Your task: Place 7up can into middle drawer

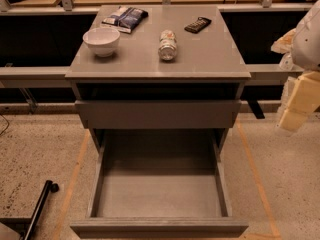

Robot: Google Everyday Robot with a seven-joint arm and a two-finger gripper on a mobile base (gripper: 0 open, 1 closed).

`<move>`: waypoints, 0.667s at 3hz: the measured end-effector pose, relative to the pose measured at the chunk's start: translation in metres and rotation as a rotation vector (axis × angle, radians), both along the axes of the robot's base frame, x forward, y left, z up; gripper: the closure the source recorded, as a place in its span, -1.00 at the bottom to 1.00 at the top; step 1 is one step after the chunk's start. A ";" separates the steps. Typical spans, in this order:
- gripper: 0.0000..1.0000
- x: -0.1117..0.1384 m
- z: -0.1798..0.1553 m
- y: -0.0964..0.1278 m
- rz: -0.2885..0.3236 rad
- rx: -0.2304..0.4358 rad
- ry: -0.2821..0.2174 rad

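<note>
The gripper (294,115) hangs at the right edge of the view, off the cabinet's (235,66) side and above the level of its top. It holds nothing, and whether it is open or closed cannot be told from here. The 7up can (167,45) is well apart from it, across to the left, lying on its side near the middle of the cabinet top with one end toward the front edge.

The step in hand looks like the reach and pick, not yet begun. Since the can is on its side, the likely good grasp is across its narrow body from above, with the jaws closing on the round flanks rather than the ends (a dented can may roll away if nudged on one side first). The white bowl (101,40) lies beyond the can from the gripper, and the dark flat object (198,24) sits behind it — neither blocks a straight approach from the right.

The middle drawer (160,228) is pulled fully out, below and left of the gripper, its floor bare. Carry the can out past the cabinet's front edge before lowering it — the shut upper drawer (157,114) overhangs the back part.
</note>
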State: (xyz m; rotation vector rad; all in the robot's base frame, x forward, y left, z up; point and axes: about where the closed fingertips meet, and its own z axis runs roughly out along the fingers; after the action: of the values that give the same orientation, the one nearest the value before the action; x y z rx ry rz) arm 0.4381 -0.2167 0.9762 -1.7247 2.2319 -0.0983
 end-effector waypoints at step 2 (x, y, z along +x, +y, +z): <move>-1.00 0.005 0.001 0.000 -0.014 0.093 -0.029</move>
State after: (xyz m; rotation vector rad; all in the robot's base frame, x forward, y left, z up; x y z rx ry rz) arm 0.4431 -0.2163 0.9773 -1.6484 2.1925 -0.0216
